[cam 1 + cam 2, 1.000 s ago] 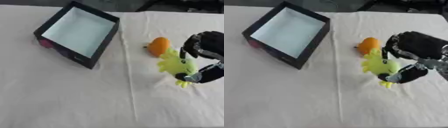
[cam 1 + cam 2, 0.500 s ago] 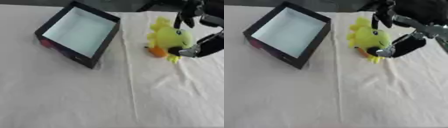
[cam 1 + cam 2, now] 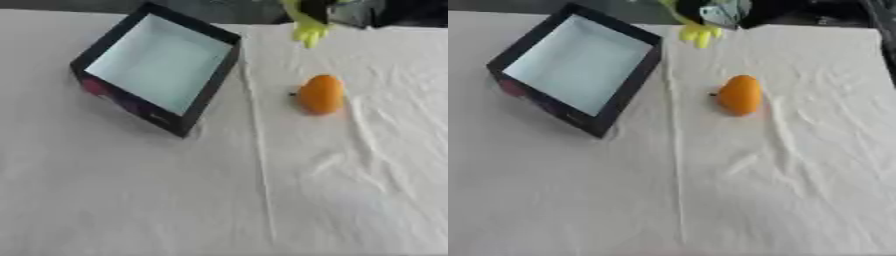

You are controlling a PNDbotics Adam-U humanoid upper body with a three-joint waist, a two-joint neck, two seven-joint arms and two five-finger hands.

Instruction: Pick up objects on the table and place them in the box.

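Note:
A black box with a pale blue inside stands open at the upper left, turned at an angle. An orange, pear-shaped object lies on the white cloth to the right of the box. At the top edge a yellow soft toy hangs in the air, above and to the right of the box's far corner. My right hand, dark with a silvery part, is shut on the toy; most of the hand is cut off by the top edge. My left hand shows in neither view.
A white cloth covers the table, with a straight fold line down the middle and creases on the right side. A dark strip runs along the table's far edge.
My right hand has lifted the yellow toy off the cloth and carried it up and away toward the far edge. The orange object stays where it lay and now shows in full.

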